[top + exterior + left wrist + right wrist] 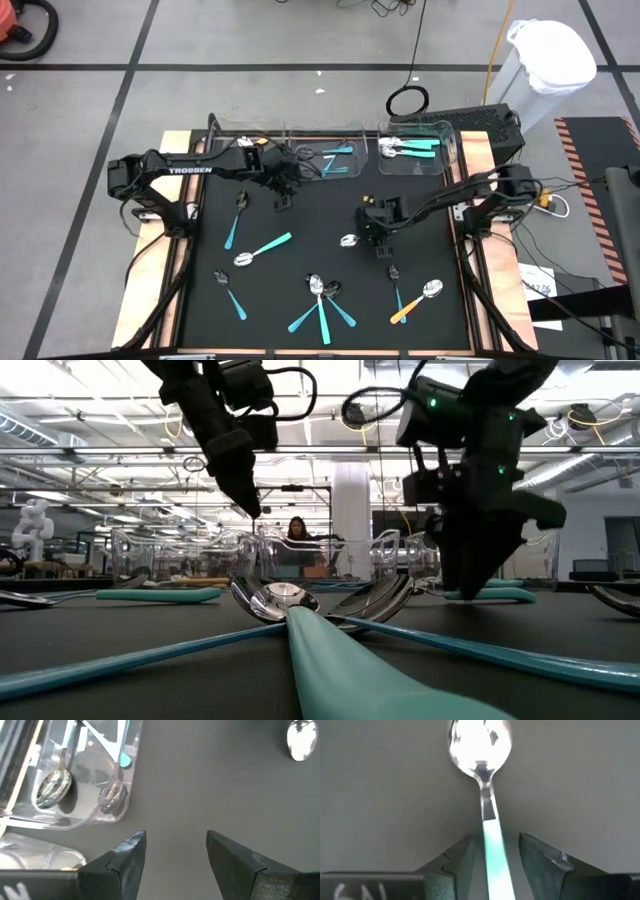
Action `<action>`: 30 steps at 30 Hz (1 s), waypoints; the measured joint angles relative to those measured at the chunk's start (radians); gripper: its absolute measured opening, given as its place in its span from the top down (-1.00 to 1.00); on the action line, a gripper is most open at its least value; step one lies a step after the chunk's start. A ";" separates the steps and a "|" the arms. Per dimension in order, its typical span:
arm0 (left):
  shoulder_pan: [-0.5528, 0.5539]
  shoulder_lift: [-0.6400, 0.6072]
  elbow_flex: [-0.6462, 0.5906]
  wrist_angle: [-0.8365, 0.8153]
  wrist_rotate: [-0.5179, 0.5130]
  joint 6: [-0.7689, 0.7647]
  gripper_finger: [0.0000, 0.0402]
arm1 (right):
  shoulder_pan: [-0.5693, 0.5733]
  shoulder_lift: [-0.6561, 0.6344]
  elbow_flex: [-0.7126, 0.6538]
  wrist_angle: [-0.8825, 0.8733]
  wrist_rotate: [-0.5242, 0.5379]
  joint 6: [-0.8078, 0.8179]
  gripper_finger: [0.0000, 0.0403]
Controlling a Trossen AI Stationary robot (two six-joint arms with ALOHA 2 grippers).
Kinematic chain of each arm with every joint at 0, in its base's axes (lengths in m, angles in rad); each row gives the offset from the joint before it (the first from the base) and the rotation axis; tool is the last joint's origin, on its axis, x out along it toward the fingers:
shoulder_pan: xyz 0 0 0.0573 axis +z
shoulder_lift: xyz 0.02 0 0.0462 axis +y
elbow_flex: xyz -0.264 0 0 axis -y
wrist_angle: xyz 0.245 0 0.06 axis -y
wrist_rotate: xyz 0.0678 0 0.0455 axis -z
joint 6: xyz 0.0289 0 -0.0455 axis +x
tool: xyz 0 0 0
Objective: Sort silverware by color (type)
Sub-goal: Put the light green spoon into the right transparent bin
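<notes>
From above, the right gripper (378, 232) sits mid-mat over a teal-handled spoon (350, 240), while the left gripper (284, 192) hovers beside the middle bin (325, 160); loose spoons (320, 300) lie scattered across the near mat.

At table level, the right arm stands low behind crossed teal handles.

The left wrist view shows wide-open, empty fingers (130, 857) over bare mat near the bin.

The right wrist view shows the teal handle (492, 855) running between partly closed fingers (457, 862); whether they pinch it is unclear. The thin handle may slip or swing on lifting.
</notes>
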 joint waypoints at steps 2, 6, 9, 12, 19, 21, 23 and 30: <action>0.000 0.000 0.000 0.000 -0.017 0.000 -0.05 | 0.000 0.030 0.004 0.004 -0.002 -0.023 0.29; 0.000 0.000 0.000 -0.003 -0.032 0.000 -0.05 | 0.000 0.067 0.005 0.008 -0.009 -0.041 0.45; 0.000 0.000 0.000 -0.012 -0.032 -0.001 -0.05 | -0.003 0.060 0.005 0.004 -0.010 -0.034 0.67; 0.000 0.000 0.001 -0.016 -0.032 0.000 -0.05 | -0.016 0.016 0.004 -0.019 -0.010 -0.004 0.82; 0.001 0.000 0.001 -0.019 -0.039 0.000 -0.05 | -0.096 -0.207 0.045 -0.169 0.128 -0.014 0.82; 0.001 0.000 0.001 -0.019 -0.040 0.000 -0.05 | -0.135 -0.282 0.052 -0.232 0.222 -0.066 0.81; 0.001 0.000 0.001 -0.017 -0.045 0.000 -0.05 | -0.188 -0.352 0.060 -0.256 0.326 -0.125 0.81; 0.001 0.000 0.001 0.003 -0.066 0.000 -0.05 | -0.411 -0.492 0.059 -0.309 0.555 -0.363 0.80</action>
